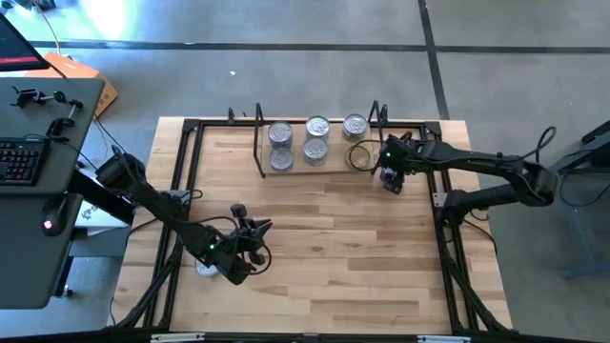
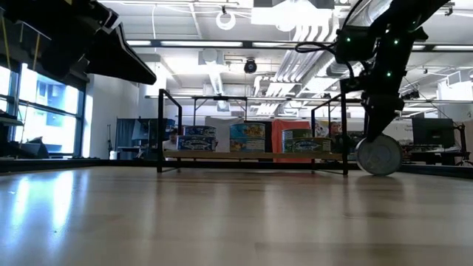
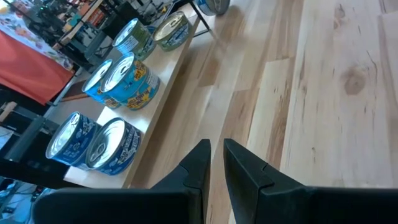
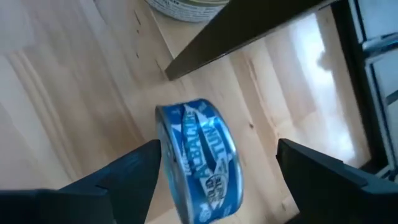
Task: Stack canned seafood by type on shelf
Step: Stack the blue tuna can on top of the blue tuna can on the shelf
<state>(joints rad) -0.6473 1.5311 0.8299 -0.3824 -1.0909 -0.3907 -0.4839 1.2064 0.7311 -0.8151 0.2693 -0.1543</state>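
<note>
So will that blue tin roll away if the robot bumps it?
Probably. The blue tin is round and seems to stand on its edge between the open right gripper, so a nudge could roll it. Its shiny lid looks slippery too.

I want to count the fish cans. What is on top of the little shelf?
On the shelf sit six tins: three pairs. The high view shows only their silver lids, so any tins stacked beneath stay hidden. Another blue tin is off the shelf, between the right end effector's open fingers.
</note>
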